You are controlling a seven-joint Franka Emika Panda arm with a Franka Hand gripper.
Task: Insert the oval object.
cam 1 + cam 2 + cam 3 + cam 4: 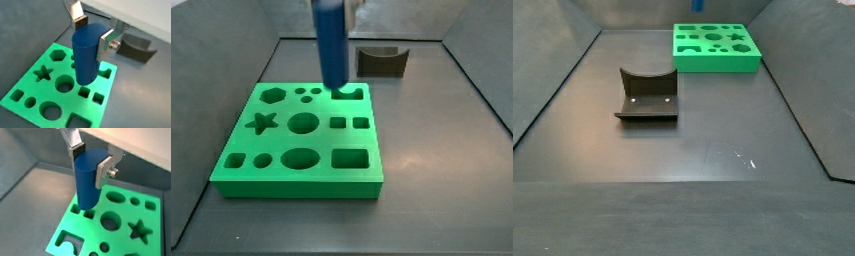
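My hand (93, 35), closed on the upright blue oval object (87, 55), hangs over the green board (298, 135), toward its 1 o'clock corner.

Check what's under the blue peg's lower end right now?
The gripper holds the blue peg upright over the green board, near a corner. In a side view its tip hides whatever hole lies beneath, but the peg is not seated.

Dark grey matte floor (687, 150), sloped grey side walls (560, 70), soft even light
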